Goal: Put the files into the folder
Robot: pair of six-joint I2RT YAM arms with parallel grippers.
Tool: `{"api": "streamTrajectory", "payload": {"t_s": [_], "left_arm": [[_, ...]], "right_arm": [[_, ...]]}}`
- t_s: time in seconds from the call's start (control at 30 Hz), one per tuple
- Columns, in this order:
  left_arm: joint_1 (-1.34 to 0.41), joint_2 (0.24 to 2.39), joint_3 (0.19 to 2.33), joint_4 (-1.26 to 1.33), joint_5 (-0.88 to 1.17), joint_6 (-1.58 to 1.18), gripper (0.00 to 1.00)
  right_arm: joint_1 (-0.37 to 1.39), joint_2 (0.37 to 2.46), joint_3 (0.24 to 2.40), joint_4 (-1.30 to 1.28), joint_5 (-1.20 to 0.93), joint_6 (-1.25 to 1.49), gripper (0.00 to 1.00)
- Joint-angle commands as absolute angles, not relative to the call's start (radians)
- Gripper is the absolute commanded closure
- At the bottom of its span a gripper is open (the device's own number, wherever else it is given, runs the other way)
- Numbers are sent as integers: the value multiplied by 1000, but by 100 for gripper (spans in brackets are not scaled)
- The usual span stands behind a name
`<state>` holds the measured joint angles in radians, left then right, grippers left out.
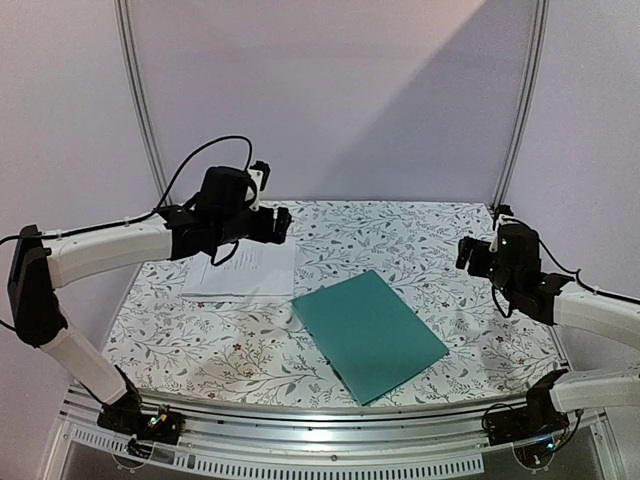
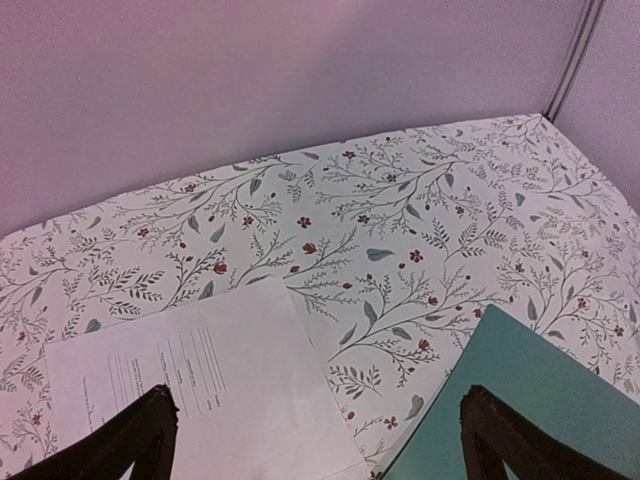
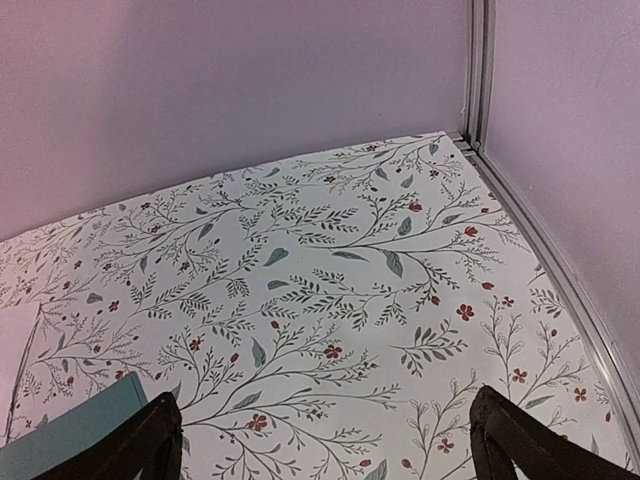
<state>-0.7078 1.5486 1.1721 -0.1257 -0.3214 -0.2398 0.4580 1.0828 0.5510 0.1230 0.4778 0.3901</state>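
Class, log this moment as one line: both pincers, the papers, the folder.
left pincer: open, empty | right pincer: open, empty | flat teal-green document folder: closed | white printed paper sheets: beside it, not filed

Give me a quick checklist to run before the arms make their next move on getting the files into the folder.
1. Folder open: not ok, it lies shut.
2. Files lying flat: ok.
3. Left end effector open, empty: ok.
4. Right end effector open, empty: ok.
5. Gap between files and folder: cannot tell, their corners nearly meet.
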Motion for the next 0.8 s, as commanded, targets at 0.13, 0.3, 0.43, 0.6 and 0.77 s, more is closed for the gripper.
{"api": "streamTrajectory", "payload": {"t_s": [0.13,0.3,0.43,0.6,0.77], "left_arm": [[-742,1572,1174,-136,-261,-331,2],[-800,1587,1115,-184,-151,-561,1],[-818,1582,971,-143,-109,-727,1],[-831,1589,886,-119,-56,-786,1],[-844,1639,854,-34,-8,-817,1]], "right_arm": [[463,1071,482,148,152,187,1],[463,1092,469,145,13,181,1],[463,1137,472,129,-78,188,1],[463,1158,442,183,-140,212,1],[463,1264,481,124,-46,251,1]]}}
